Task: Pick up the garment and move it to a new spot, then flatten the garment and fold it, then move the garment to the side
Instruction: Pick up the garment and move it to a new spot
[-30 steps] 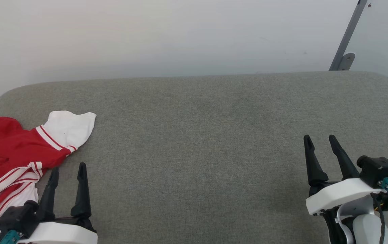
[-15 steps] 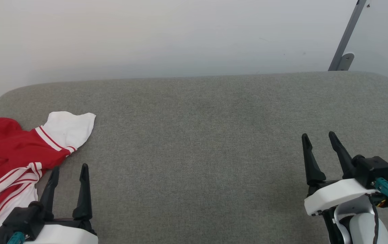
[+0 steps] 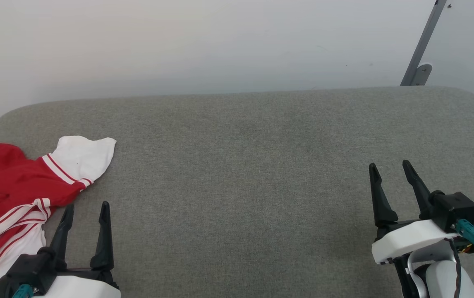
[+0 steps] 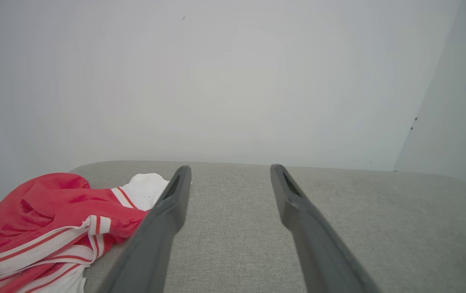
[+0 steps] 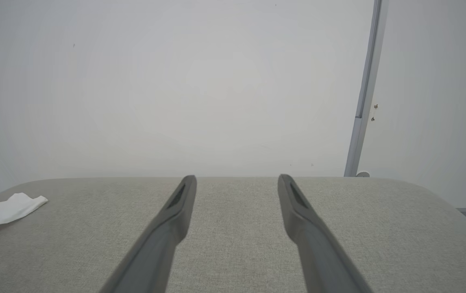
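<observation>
The garment (image 3: pixel 11 194) lies crumpled at the left edge of the grey padded surface (image 3: pixel 245 174), red with a white sleeve and red-white striped trim. It also shows at the lower left of the left wrist view, garment (image 4: pixel 42 228), and as a white sleeve tip, garment (image 5: pixel 7 211), at the far left of the right wrist view. My left gripper (image 3: pixel 87 208) stands open just right of the garment, apart from it, nothing between its fingers. My right gripper (image 3: pixel 389 167) is open and empty over the bare right side.
A pale wall (image 3: pixel 204 45) rises behind the surface's rounded far edge. A grey metal post (image 3: pixel 421 45) with a bracket stands at the back right. Bare grey fabric stretches between the two grippers.
Both grippers have shifted slightly, the left one sinking a little lower in the head view, the right wrist turning a bit. The garment lies as before.
</observation>
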You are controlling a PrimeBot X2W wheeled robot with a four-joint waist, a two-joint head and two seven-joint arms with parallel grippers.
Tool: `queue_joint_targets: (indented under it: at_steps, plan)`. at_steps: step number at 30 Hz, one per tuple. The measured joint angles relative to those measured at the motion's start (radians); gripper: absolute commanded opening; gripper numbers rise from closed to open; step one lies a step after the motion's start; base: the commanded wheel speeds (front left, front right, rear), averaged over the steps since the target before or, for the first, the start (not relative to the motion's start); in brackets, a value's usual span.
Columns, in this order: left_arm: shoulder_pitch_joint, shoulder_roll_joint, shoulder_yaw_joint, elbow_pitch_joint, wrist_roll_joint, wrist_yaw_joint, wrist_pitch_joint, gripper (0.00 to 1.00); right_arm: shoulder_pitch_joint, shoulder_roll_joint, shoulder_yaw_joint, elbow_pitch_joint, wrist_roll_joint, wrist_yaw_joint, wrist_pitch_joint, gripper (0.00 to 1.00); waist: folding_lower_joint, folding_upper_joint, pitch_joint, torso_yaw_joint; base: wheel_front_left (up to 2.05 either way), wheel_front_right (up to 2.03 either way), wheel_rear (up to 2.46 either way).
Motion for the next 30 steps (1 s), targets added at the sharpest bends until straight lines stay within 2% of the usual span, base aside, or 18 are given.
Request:
queue_joint_targets:
  at_steps: [7,13,21,30]
  plan:
    - [0.0,-0.007,0.004,0.017,-0.005,0.003,-0.001,1.0,0.0,0.001,0.007,0.004,-0.013,0.0,-0.008,1.0,0.0,0.0,-0.001,0.009,0.0,0.0,0.0]
    - [-0.006,-0.018,0.028,0.038,-0.015,0.014,-0.001,1.0,0.0,0.002,0.036,0.01,-0.004,0.0,-0.007,1.0,0.0,0.0,-0.006,0.048,0.0,0.0,0.0]
    - [-0.009,-0.016,0.054,0.059,-0.038,0.043,0.003,1.0,-0.006,0.002,0.08,0.018,0.003,0.0,0.002,1.0,0.0,0.0,-0.022,0.143,0.0,0.0,0.0]
    - [0.005,-0.006,0.063,0.048,-0.045,0.065,0.024,1.0,-0.011,0.002,0.129,0.027,0.016,0.0,0.011,1.0,0.0,0.0,-0.043,0.283,0.0,0.0,0.0]
